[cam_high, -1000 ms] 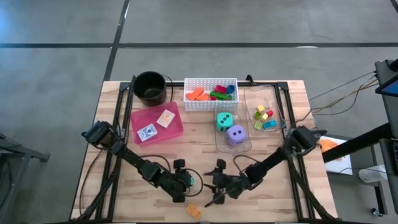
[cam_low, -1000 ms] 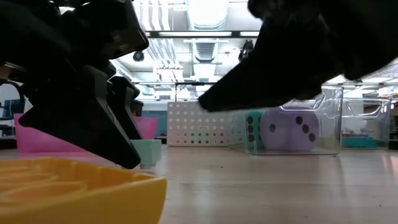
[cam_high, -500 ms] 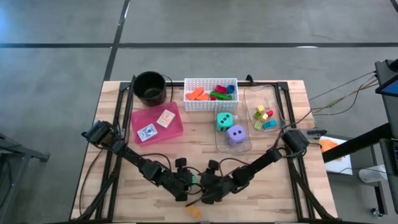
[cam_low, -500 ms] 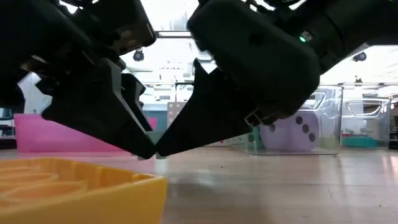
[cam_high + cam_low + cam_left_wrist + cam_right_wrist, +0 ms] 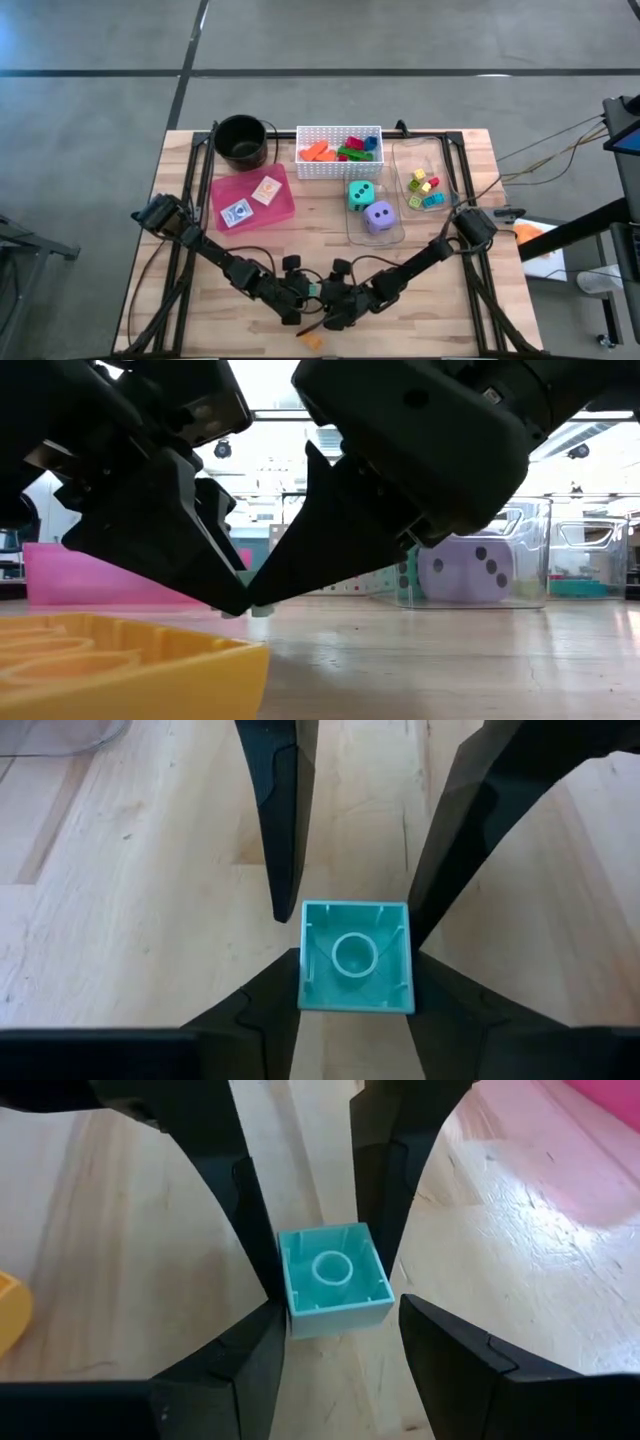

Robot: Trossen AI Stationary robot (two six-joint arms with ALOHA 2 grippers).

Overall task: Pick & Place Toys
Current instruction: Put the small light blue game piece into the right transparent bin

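A small teal block [image 5: 357, 957] is between my two grippers near the table's front middle, also seen in the right wrist view [image 5: 333, 1280]. My left gripper [image 5: 355, 965] is shut on it. My right gripper [image 5: 340, 1315] has come in from the opposite side and is open, with one finger on either side of the same block; I cannot tell whether they touch it. In the low view both sets of fingertips meet at the block [image 5: 262, 611], low over the table. A yellow-orange block [image 5: 313, 340] lies on the table by the front edge. My left gripper pinches the teal block by two opposite side walls [image 5: 308, 982] between its two fingers. The fingers [image 5: 215, 585] slant down from the table's left. The block sits at the fingertips, low over the wood; whether it rests on the table I cannot tell.
At the back stand a black pot [image 5: 241, 140], a white basket [image 5: 339, 170] with bright blocks and a pink tray [image 5: 285, 205] with cards. A clear bin holds the teal die [image 5: 361, 194] and purple die [image 5: 378, 216]; another holds small blocks [image 5: 425, 185].
My right gripper has gone toward the table's left and down to my left gripper, and its open fingers now stand around the teal block. My left gripper has kept its hold on the block and stayed in place.
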